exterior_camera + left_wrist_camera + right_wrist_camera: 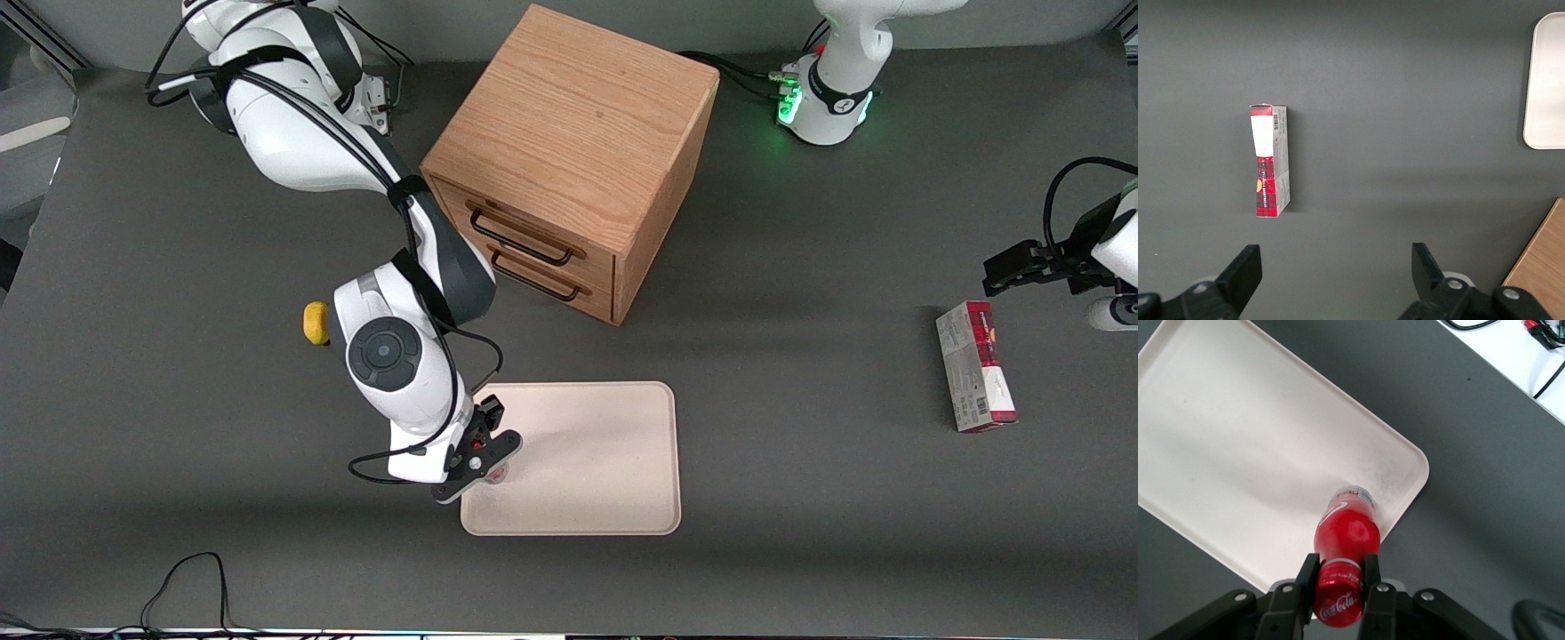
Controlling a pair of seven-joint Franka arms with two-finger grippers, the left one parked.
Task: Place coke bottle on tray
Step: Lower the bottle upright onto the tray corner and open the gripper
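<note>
Dark table: gripper (pixel 1338 583) fingers (pixel 1371 577) clamp the coke bottle (pixel 1346 532) at its cap over the tray (pixel 613 462); light, slick plastic, best held at the neck.

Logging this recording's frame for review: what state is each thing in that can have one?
coke bottle: upright, base on the tray near its corner, gripped at the cap.
gripper: over the tray's corner, fingers shut on the cap.
tray: flat on the table, holding only the bottle.
drawer cabinet: both drawers closed.
carton box: lying flat, toward the parked arm's end.
</note>
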